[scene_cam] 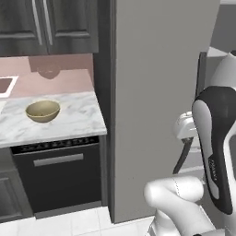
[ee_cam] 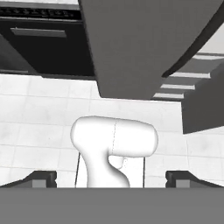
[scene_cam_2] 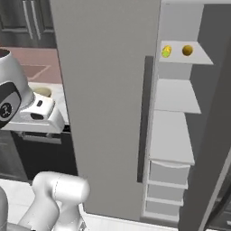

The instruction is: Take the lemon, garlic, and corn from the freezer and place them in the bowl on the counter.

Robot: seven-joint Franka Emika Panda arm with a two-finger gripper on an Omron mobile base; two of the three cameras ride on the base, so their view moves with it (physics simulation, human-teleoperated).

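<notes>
Fingers (ee_cam: pixel 43 178) spread wide, grasping nothing; tall matte grey freezer door (scene_cam_2: pixel 108 103) stands at twelve o'clock, white tiled floor (ee_cam: pixel 39 109) below

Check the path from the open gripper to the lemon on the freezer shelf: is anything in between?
Yes. The freezer door stands between the gripper, down by the base, and the lemon beside the corn on the top shelf.

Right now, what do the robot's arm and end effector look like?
The arm is glossy white with rounded, tube-like segments. One link has a wide dark grey band with small, illegible lettering. A thin dark door handle is beside it. The end effector has two small dark fingertips.
</notes>
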